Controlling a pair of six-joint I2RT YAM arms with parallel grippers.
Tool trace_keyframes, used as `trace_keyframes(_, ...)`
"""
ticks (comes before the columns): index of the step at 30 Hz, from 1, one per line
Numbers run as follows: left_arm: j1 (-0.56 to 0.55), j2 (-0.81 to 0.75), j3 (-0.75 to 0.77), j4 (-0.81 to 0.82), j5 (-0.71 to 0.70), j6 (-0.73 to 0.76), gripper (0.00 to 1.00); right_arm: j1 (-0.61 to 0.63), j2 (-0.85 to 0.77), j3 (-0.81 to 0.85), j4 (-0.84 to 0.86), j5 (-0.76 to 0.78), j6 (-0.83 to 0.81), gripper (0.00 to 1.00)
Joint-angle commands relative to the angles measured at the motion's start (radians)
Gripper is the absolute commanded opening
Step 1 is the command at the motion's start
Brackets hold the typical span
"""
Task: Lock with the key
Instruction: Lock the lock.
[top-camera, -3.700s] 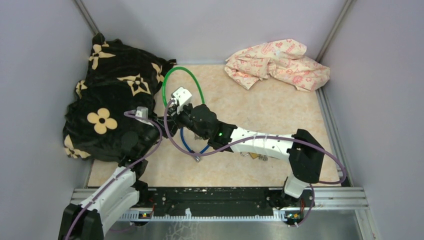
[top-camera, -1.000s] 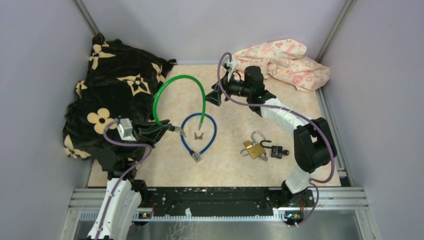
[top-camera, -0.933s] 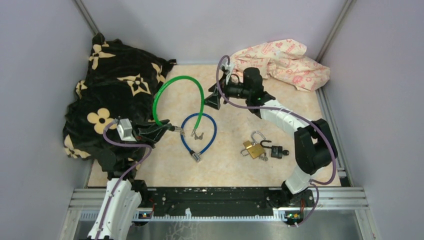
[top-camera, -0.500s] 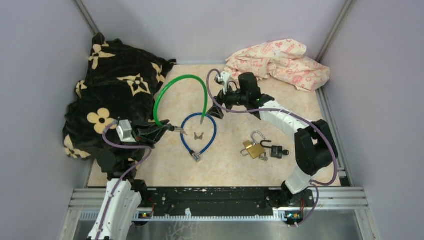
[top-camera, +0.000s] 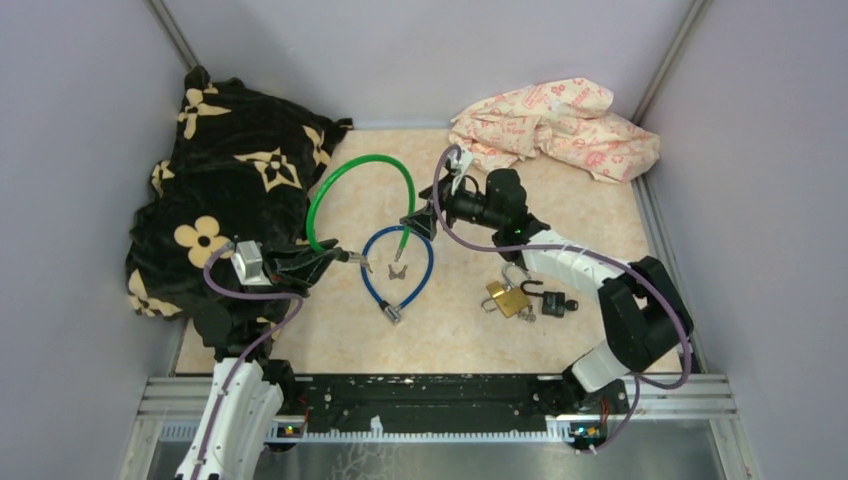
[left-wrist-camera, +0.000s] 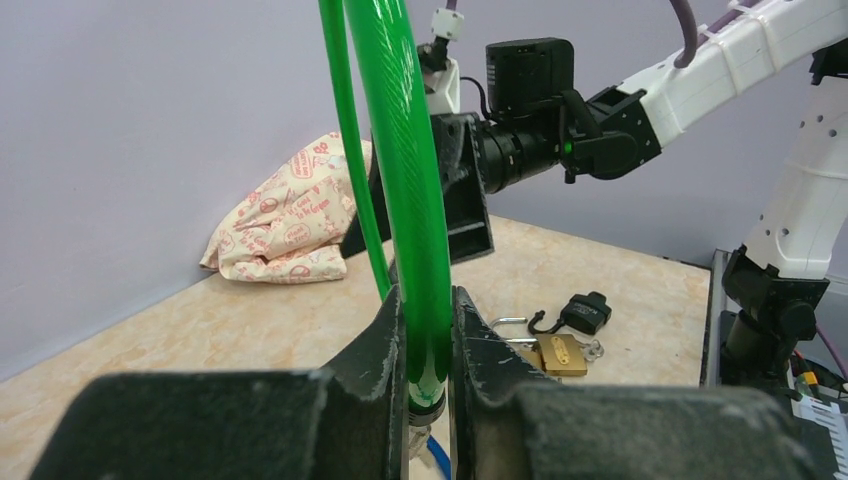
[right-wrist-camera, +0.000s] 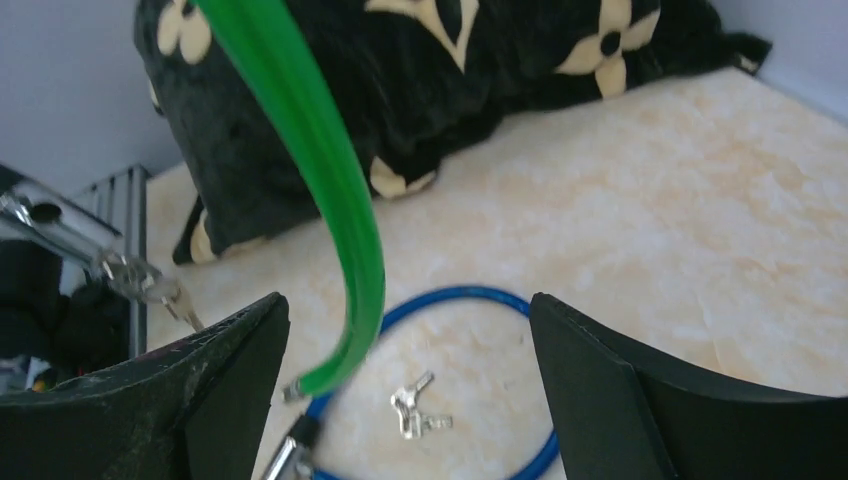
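Green cable lock (top-camera: 365, 165), glossy plastic sheath, arched over beige tabletop (top-camera: 450, 335), one end clamped in nearly closed left gripper (left-wrist-camera: 428, 330), keys (top-camera: 365, 266) dangling there, metal-tipped free end between wide-spread jaws of right gripper (top-camera: 415, 225), gripping nothing, above blue cable loop (top-camera: 425, 262)

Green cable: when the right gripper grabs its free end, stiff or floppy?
Likely springy, not floppy: the green cable holds a raised arch with only one end clamped in the left gripper. Its glossy sleeve may slip; the free end may swing.
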Motion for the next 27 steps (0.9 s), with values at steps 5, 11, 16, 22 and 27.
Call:
trace_keyframes(5, 0.002, -0.024, 0.033, 0.061, -0.023, 0.006, 0.0, 0.033, 0.115, 0.078, 0.373, 0.036, 0.26, 0.73)
trace_keyframes(11, 0.001, -0.021, 0.029, 0.06, -0.034, 0.002, 0.0, 0.033, 0.1, 0.087, 0.302, 0.082, 0.244, 0.03)
trace_keyframes(16, 0.002, -0.001, -0.053, -0.062, -0.131, 0.01, 0.0, 0.034, 0.0, 0.149, 0.188, 0.104, 0.199, 0.0)
trace_keyframes(22, 0.001, 0.026, -0.107, -0.105, -0.145, 0.071, 0.19, 0.072, -0.102, 0.228, 0.064, 0.199, 0.139, 0.0)
trace_keyframes(27, -0.009, 0.04, -0.123, -0.12, -0.142, 0.099, 0.26, 0.141, -0.132, 0.287, 0.026, 0.248, 0.074, 0.0)
